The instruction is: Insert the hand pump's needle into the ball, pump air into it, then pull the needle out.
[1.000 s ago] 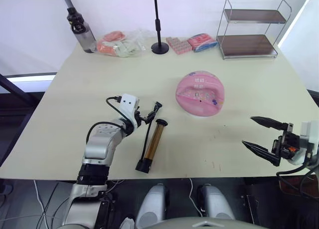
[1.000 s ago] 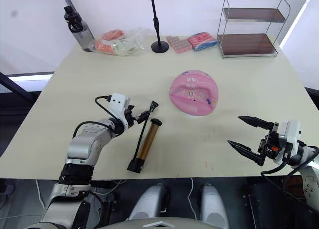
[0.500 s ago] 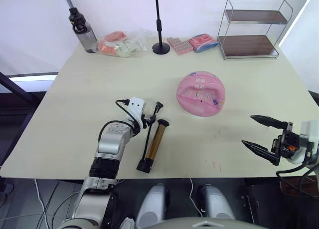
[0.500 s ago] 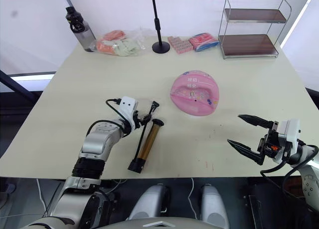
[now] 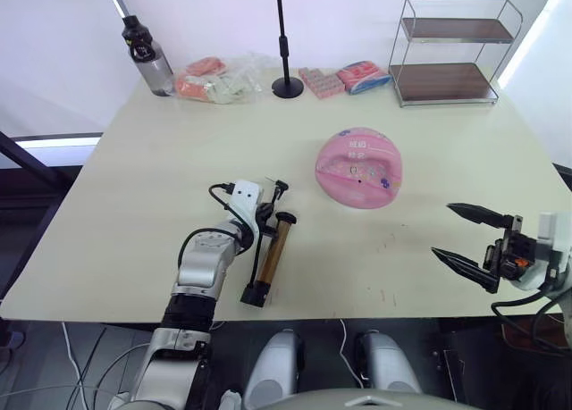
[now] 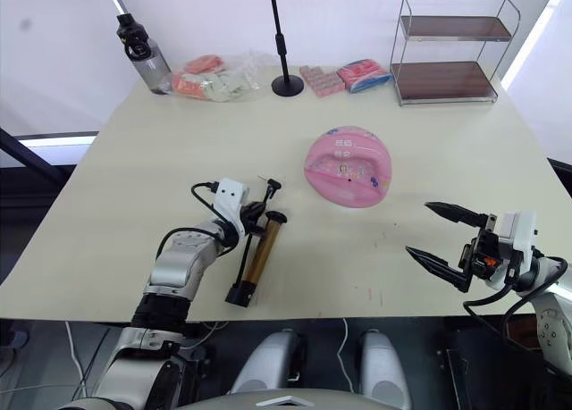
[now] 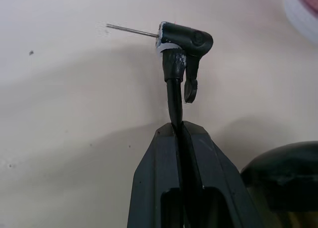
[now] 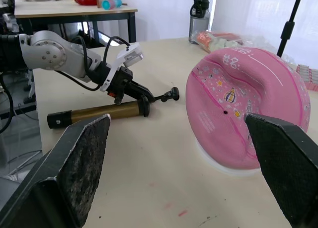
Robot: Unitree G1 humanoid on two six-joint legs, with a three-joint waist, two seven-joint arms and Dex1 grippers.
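Left fingers (image 7: 171, 153) tight on hose (image 7: 174, 99)

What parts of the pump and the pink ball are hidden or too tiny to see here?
- Hand pump: in the left wrist view, the left claw, shut on the hose, blocks most of it.
- Needle: in the eye views, too thin to make out clearly.
- Ball: far side hidden by its own bulge; the right wrist view has its edge cut off behind a right claw finger.

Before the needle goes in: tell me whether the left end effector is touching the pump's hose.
Touching. The left wrist view shows the left end effector shut on the thin black hose.
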